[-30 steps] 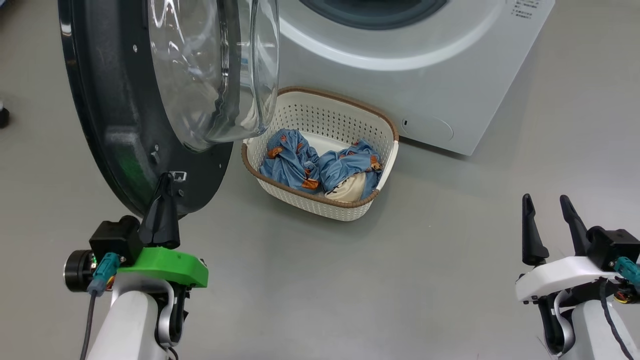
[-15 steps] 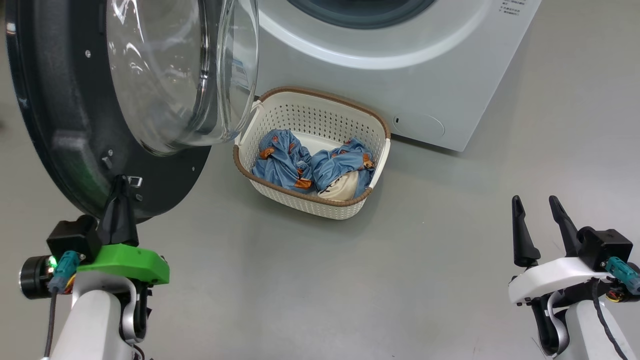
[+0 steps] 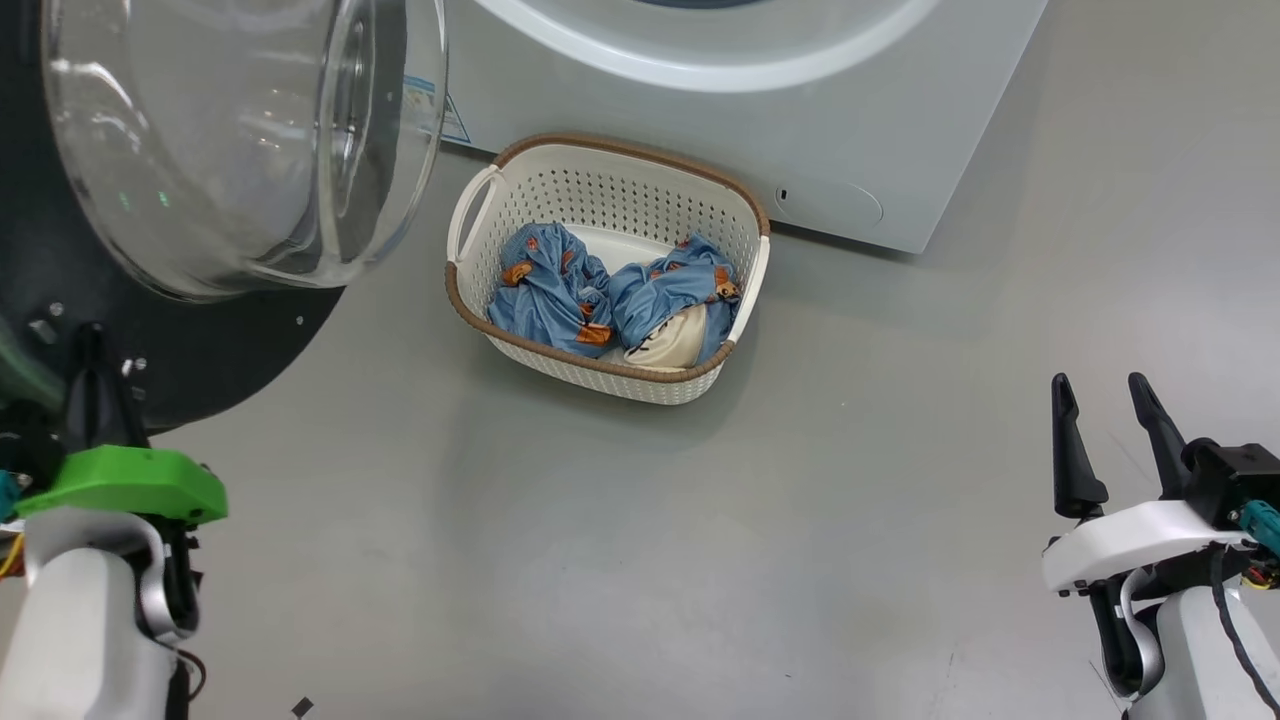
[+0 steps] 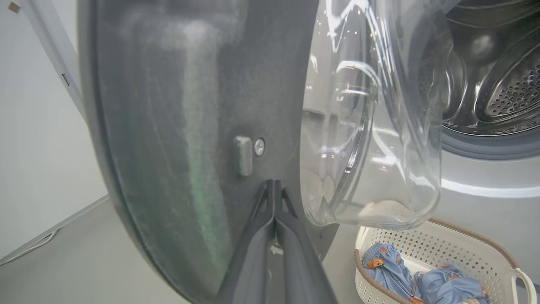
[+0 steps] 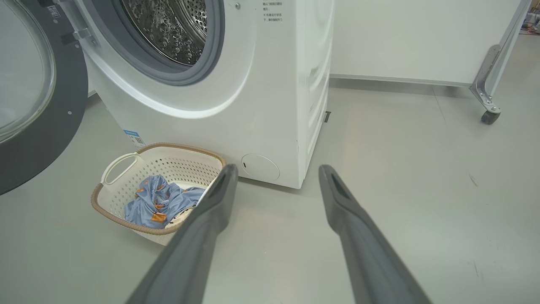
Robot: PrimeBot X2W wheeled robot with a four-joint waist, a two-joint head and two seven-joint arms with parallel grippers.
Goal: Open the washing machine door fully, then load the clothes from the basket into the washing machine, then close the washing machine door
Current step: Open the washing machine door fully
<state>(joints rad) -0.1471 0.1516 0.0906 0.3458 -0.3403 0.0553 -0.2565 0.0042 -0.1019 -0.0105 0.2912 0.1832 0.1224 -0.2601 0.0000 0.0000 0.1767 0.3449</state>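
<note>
- Head view: high, facing down at floor (image 3: 700, 550); basket (image 3: 590, 372) at 12 o'clock.
- Left wrist view: low, angled up, close to washing machine door (image 4: 190, 105); basket at 4 o'clock.
- Right wrist view: low, level, set back; washing machine (image 5: 274, 105) at 11 o'clock.
- Basket in all three.

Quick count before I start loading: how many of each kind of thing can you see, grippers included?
clothes bundles: 2
basket: 1
washing machine: 1
washing machine door: 1
grippers: 2, left gripper and right gripper
Total: 7
</note>
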